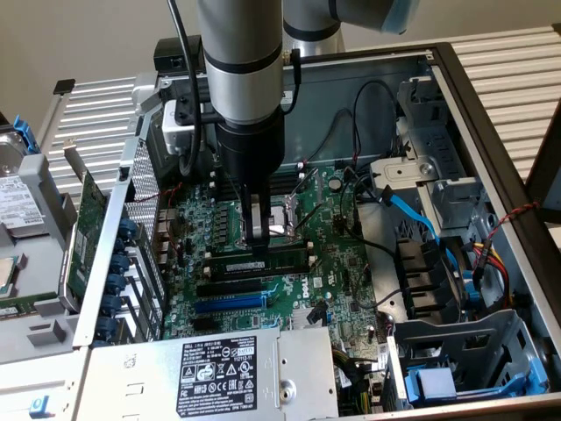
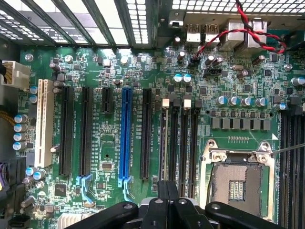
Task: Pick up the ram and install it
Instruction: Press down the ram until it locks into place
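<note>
Green ram [image 1: 263, 261] sits in its motherboard [image 1: 298, 281] slot, directly beneath the closed, empty pincer [image 1: 257, 239].

Exterior view is looking down at an angle from above and outside the open computer case [image 1: 491, 114], far enough to be taking in the whole motherboard [image 1: 289, 263] and the arm. Wrist view is looking straight down from close above the board, gripper [image 2: 167, 191] at the frame edge. Both are sharing the CPU socket [image 2: 238, 181] and the blue slot [image 2: 126, 133].
</note>
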Controlling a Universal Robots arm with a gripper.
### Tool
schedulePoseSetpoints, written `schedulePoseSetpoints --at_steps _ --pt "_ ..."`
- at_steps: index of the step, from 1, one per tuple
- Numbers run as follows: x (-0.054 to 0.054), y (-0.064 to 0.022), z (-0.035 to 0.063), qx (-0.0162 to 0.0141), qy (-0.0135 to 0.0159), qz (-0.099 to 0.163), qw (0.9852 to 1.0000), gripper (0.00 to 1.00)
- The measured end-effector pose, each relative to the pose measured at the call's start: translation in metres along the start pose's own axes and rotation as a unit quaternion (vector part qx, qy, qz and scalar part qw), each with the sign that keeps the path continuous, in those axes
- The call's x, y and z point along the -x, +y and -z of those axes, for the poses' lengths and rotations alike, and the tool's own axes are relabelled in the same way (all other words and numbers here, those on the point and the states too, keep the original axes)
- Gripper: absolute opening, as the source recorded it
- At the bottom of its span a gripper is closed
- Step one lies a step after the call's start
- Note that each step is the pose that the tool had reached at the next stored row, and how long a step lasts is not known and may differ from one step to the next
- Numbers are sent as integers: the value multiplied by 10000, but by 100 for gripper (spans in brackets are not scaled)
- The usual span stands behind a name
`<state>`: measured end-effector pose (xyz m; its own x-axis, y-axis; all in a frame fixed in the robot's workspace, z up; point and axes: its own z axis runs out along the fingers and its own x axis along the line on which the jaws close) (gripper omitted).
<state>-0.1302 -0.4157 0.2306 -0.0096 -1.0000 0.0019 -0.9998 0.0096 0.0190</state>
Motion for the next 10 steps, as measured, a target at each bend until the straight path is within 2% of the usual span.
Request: schedulePoseSetpoints --at_steps 10 --pt "-8 1 -10 -1 -2 0 10000 11"
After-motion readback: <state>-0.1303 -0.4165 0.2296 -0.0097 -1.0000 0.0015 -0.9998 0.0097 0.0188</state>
